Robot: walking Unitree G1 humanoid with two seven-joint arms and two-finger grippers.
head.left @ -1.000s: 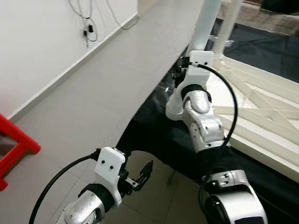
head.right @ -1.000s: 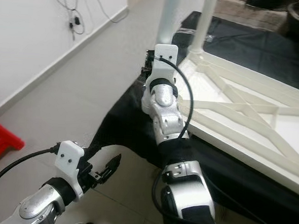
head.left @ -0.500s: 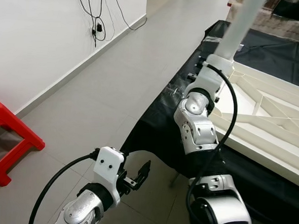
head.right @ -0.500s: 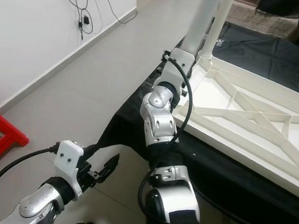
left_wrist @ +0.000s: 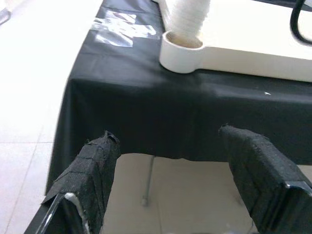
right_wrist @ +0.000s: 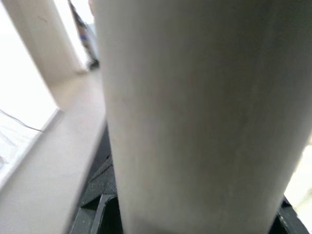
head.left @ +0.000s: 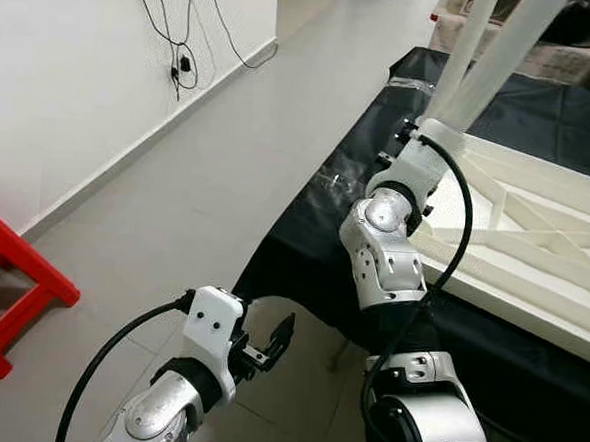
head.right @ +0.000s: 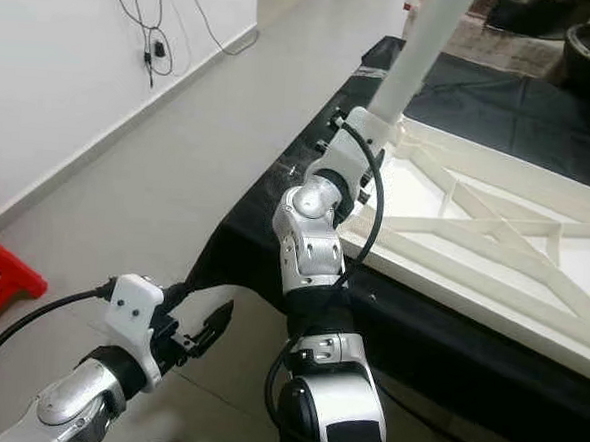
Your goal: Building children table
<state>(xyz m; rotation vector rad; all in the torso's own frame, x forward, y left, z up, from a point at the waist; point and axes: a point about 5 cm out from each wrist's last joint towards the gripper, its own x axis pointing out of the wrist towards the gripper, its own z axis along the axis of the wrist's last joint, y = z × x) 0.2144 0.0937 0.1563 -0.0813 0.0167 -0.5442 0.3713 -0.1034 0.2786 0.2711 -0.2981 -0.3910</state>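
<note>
A white table top lies underside up, ribs showing, on a black cloth. My right gripper is shut on a thick white table leg just above the top's near left corner. The leg leans up and to the right. In the right wrist view the leg stands close against the camera, above black fingers. The left wrist view shows the leg's ribbed end at the round corner socket. My left gripper hangs open, a little above table height, in front of the cloth's edge.
A second white leg rises behind the held one. The black cloth drapes over the table's edge, well short of the tiled floor. A red stool stands at the left by a white wall with hanging cables.
My right arm has tipped the leg from upright to leaning right, its wrist turning with it. The camera has shifted a little. The left gripper has stayed open in place.
</note>
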